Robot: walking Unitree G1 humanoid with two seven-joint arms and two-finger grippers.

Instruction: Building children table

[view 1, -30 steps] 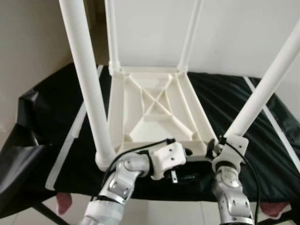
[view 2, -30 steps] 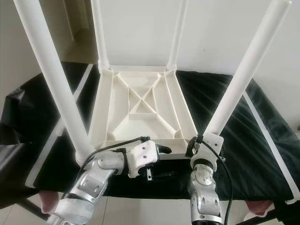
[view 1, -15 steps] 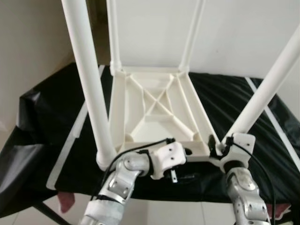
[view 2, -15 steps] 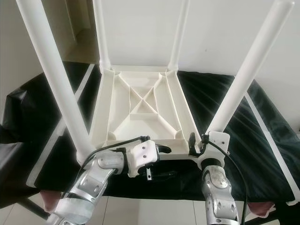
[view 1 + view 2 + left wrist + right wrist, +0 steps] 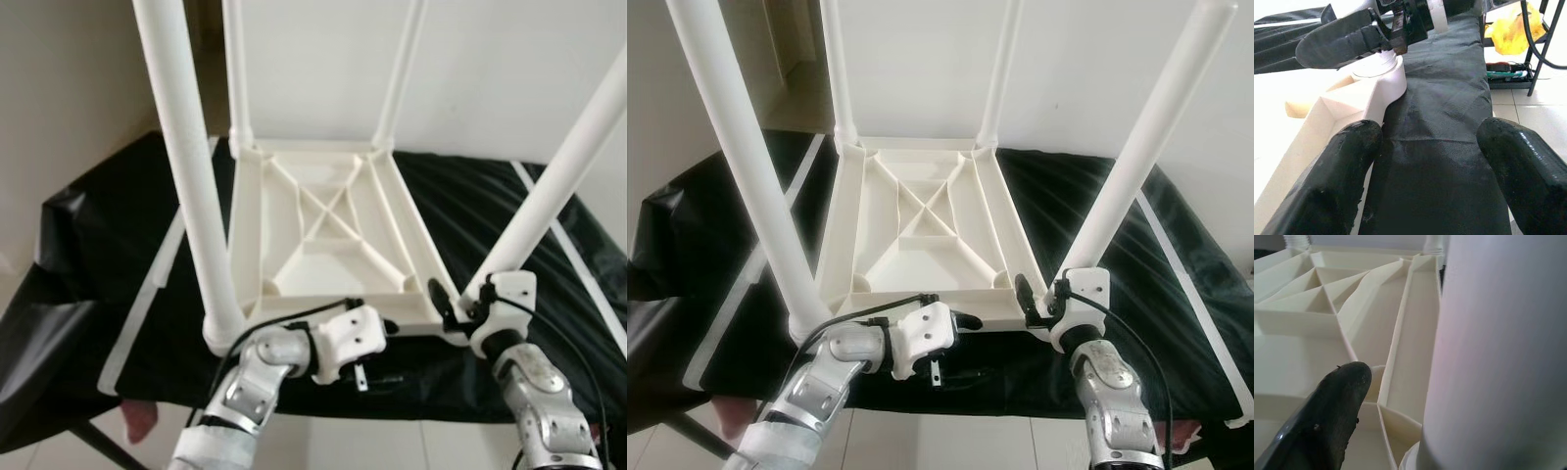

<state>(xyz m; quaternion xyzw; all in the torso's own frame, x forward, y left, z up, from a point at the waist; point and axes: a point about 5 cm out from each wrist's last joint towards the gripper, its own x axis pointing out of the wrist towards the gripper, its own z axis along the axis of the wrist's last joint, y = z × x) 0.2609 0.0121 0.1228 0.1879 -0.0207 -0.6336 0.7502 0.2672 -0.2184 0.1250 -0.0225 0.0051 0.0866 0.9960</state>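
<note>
1. Left eye view: the white plastic kids' table [image 5: 323, 235] is flipped upside down on a black cloth [image 5: 108, 255], ribbed underside up, with an X brace in the middle. Its long side runs away from the robot toward the wall, and all four round legs stick straight up. The left gripper [image 5: 377, 328] sits at the near edge, and the right gripper [image 5: 453, 305] is at the near right leg [image 5: 549, 196], right by its base.

2. Right eye view: same scene. The near left leg [image 5: 749, 166] stands in its corner socket, and the two far legs are thinner-looking at the back.

3. Left wrist view: the left gripper's two black fingers [image 5: 1337, 181] are spread wide, one resting against the table's near edge, the other over bare cloth. Nothing's between them. The right gripper is at the corner socket ahead.

4. Right wrist view: one black finger [image 5: 1327, 416] lies over the ribbed underside and the leg is just beside it. Can't tell if those fingers are clamped or apart.
</note>
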